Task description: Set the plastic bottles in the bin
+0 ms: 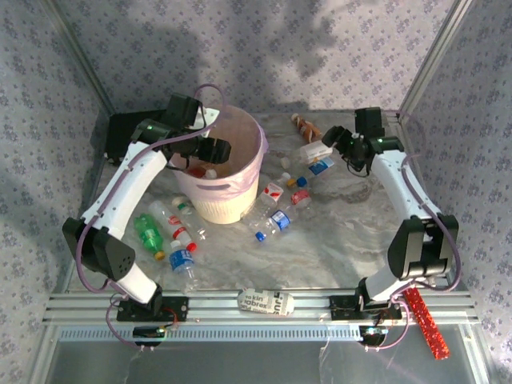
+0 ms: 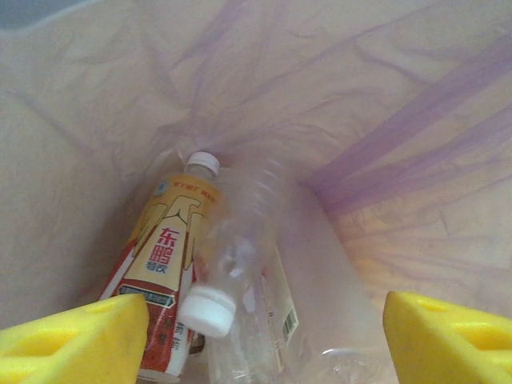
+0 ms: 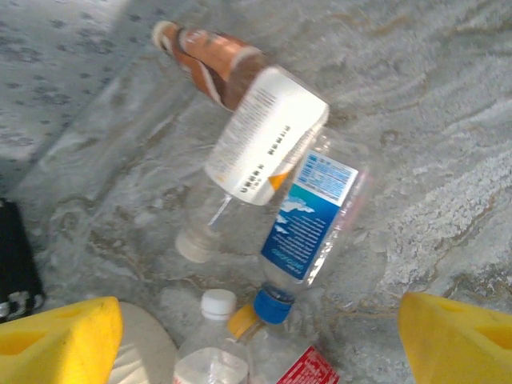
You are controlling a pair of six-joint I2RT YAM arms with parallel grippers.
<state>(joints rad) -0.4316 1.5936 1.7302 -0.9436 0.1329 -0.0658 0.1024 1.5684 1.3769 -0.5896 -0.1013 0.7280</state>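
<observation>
1. cream-white plastic bin [image 1: 228, 206], tall and round, stands left of centre on the grey marbled table [image 1: 336, 248]. a thin lilac liner [image 2: 384, 136] is folded over its rim, and a flat black case [image 1: 122, 132] lies behind it by the far-left wall.
2. the left gripper [image 2: 260, 324] hangs over the bin's mouth and looks down inside at a slant. its 2 yellow foam pads [image 2: 76, 336] stand wide apart and grip nothing.
3. at least 3 plastic bottles lie at the bottom of the bin, touching side by side. one is a yellow-red bottle [image 2: 164, 264] with a white cap. another is a crumpled clear bottle [image 2: 248, 264] whose white cap points up toward the camera.
4. the right gripper [image 3: 256, 336] hovers above the far-right part of the table, its pads also wide and holding nothing.
5. 5 bottles crowd together beneath it:
   - a brown-orange bottle [image 3: 212, 60]
   - a white-labelled bottle [image 3: 264, 136] overlapping the brown-orange one
   - a blue-labelled bottle [image 3: 308, 224] with a blue cap
   - a white-capped bottle [image 3: 212, 344]
   - a red-labelled bottle [image 3: 308, 370] at the bottom edge of the right wrist view
6. left of the bin, close beside the left arm, at least 3 more bottles lie on their sides. one is a green bottle [image 1: 148, 232], and another is a clear bottle with a blue label [image 1: 182, 260].
7. a white printed packet [image 1: 266, 302] rests on the near rail between the 2 arm bases. a red glittery strip [image 1: 424, 324] lies beside the right base.
</observation>
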